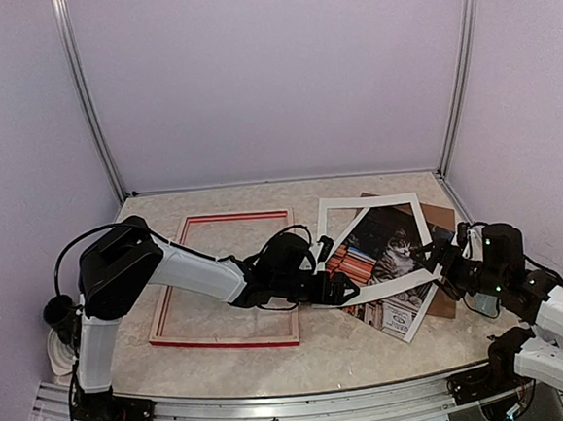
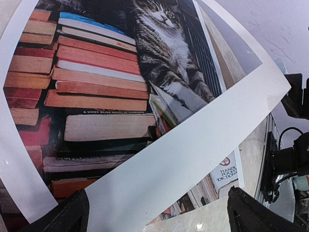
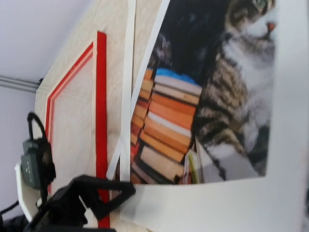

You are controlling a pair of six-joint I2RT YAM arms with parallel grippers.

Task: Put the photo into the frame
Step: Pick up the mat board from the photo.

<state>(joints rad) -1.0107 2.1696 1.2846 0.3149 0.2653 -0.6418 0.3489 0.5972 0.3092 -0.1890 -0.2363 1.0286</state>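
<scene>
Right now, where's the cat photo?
Overhead view: the photo lies right of centre, under the tilted white mat, right of the red frame.

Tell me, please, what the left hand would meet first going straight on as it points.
Most likely the white mat lying over the photo, just ahead of the left hand; depth is unclear.

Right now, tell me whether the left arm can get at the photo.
Probably not cleanly: the open left gripper is at the photo, but the white mat lies tilted over it, covering the nearest edge.
</scene>
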